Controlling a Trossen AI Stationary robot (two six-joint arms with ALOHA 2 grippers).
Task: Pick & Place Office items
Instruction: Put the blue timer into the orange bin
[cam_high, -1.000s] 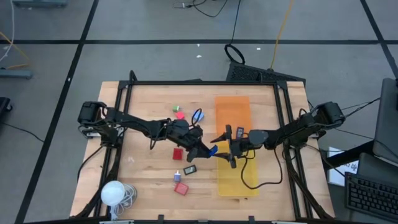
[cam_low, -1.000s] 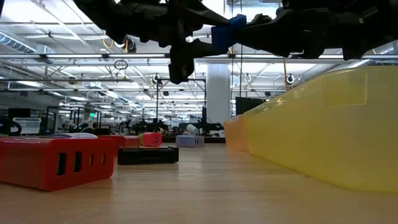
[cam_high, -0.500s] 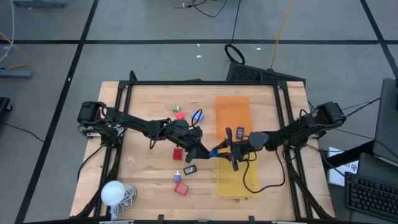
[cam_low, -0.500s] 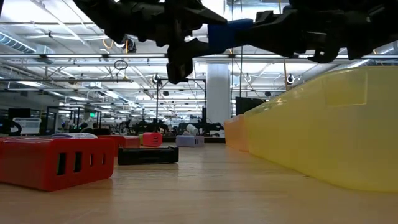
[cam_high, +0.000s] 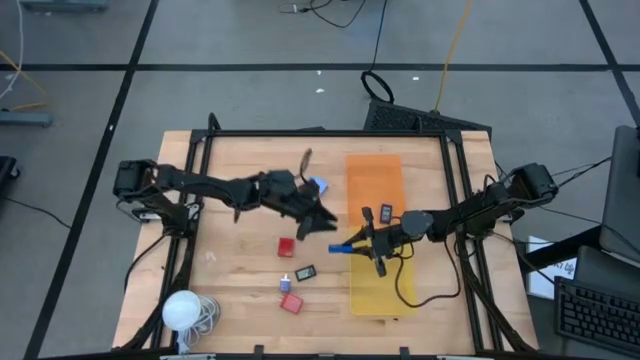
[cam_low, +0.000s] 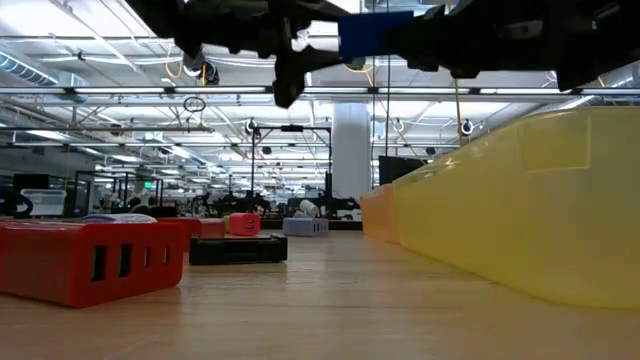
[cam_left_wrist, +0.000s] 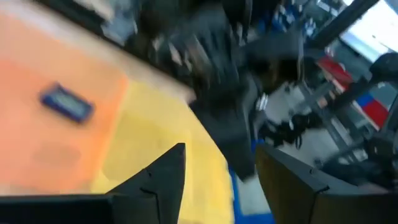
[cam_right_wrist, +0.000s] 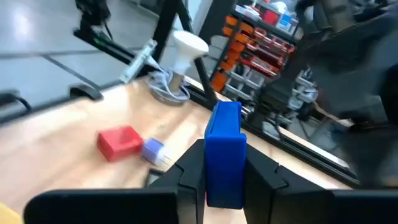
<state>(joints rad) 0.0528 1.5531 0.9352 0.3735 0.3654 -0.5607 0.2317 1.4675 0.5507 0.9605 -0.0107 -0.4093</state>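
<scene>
My right gripper (cam_high: 350, 245) is shut on a small blue block (cam_high: 338, 248) and holds it above the table, just left of the yellow tray (cam_high: 372, 295). My left gripper (cam_high: 322, 218) stands open a little toward the far left of the block, with nothing between its fingers (cam_left_wrist: 168, 177). Loose office items lie flat on the wood: a red block (cam_high: 286, 246), a black piece (cam_high: 306, 271), a light-blue piece (cam_high: 285, 281) and another red block (cam_high: 291, 302). One dark piece lies on the orange tray (cam_high: 372, 175). My right gripper pinches the blue block's two broad sides (cam_right_wrist: 224, 163) between its two fingers (cam_right_wrist: 189, 171). The fingers come level from the table's right side. The block's free end (cam_low: 372, 33) sticks out past the fingertips toward the left, and the block is clear of the table.
A white ball with a coiled cord (cam_high: 182, 310) sits at the near left corner. A black cable (cam_high: 405, 285) loops over the yellow tray. A black frame (cam_high: 200, 160) runs along the table's edges. Bare wood shows at the near middle (cam_high: 240, 300).
My left gripper, which held the blue block a second ago, has let go of it and drawn back upward toward the far left. My right gripper has taken hold of the block and stayed in place; the block stays level in the air.
</scene>
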